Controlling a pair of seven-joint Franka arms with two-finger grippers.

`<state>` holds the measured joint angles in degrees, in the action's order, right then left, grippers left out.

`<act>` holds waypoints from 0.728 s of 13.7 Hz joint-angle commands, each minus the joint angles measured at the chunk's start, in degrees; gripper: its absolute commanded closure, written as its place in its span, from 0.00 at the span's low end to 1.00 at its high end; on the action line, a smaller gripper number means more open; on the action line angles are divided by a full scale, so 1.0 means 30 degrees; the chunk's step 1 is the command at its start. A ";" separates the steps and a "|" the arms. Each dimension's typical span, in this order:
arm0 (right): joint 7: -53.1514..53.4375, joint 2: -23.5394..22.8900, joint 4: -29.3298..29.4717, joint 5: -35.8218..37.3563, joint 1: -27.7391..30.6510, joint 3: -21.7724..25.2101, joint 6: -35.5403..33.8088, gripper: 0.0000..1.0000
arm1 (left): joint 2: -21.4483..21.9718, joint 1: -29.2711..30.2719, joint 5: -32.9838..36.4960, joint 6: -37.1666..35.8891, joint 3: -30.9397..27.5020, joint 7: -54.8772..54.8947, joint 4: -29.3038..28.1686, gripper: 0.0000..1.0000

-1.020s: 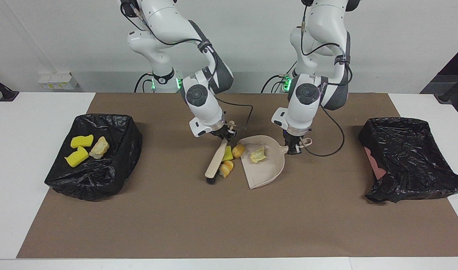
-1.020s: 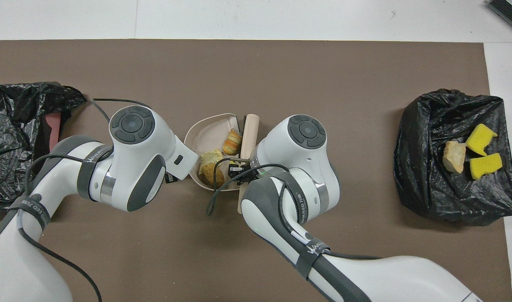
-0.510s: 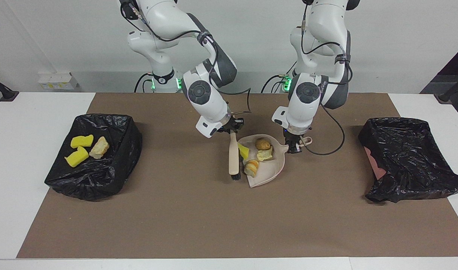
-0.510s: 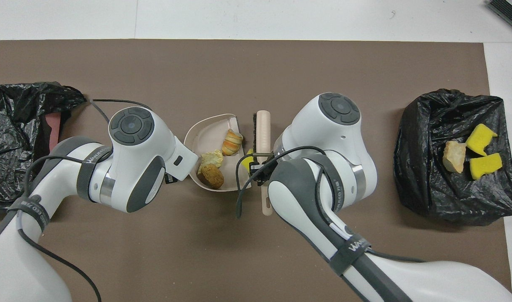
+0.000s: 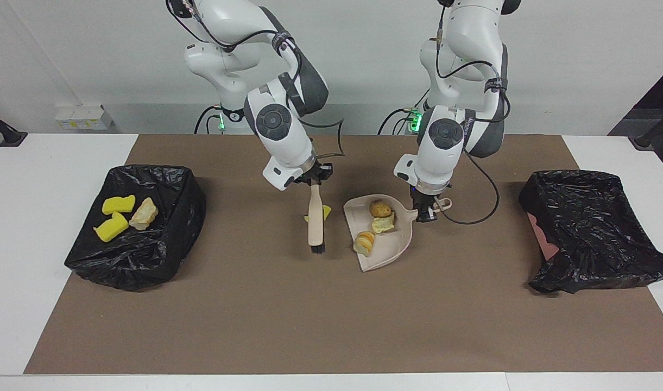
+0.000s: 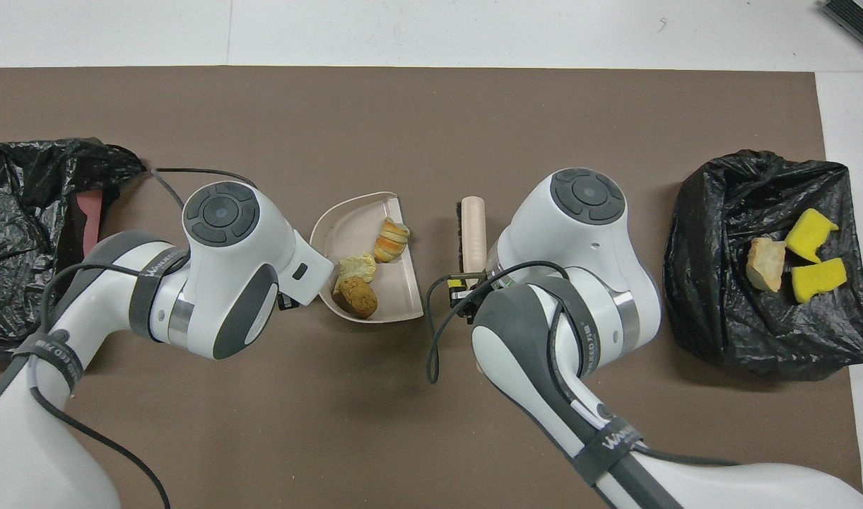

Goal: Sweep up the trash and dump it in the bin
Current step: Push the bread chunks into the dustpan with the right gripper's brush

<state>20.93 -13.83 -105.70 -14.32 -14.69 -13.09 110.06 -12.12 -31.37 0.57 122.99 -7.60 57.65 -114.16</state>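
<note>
Beside the brush [image 5: 315,222], yellow trash [image 5: 325,212]

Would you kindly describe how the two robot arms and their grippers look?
Both arms are glossy white with dark grey joint sections and round grey caps. Black cables are strapped along them, and green lights glow at their bases. The left gripper and right gripper are small and black.
</note>
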 commanded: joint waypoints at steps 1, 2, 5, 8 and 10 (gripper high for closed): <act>-0.0091 0.0364 -0.0626 -0.0030 -0.0489 -0.0177 0.2065 1.00 | 0.0555 -0.0296 0.0367 0.0372 -0.0162 -0.0203 -0.0853 1.00; -0.0062 -0.0043 -0.0510 -0.0177 -0.1044 -0.0178 0.2826 1.00 | 0.0555 -0.0296 0.0367 0.0371 -0.0162 -0.0202 -0.0853 1.00; 0.1106 -0.0808 -0.0479 -0.0179 -0.2862 -0.0178 0.5115 1.00 | 0.0555 -0.0267 0.0367 0.0371 -0.0162 -0.0202 -0.0853 1.00; 0.1054 -0.0139 -0.0975 -0.0150 -0.3802 -0.0236 0.3984 1.00 | 0.0555 -0.0238 0.0367 0.0430 -0.0162 -0.0173 -0.0853 1.00; 0.0323 0.0243 -0.1036 -0.0178 -0.3804 -0.0207 0.1791 1.00 | 0.0555 -0.0208 0.0367 0.0430 -0.0162 -0.0173 -0.0853 1.00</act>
<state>24.12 -15.96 -107.01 -14.48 -26.77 -13.67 119.55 -12.11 -31.37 0.57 123.02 -7.61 57.65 -114.19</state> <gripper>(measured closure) 0.749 0.683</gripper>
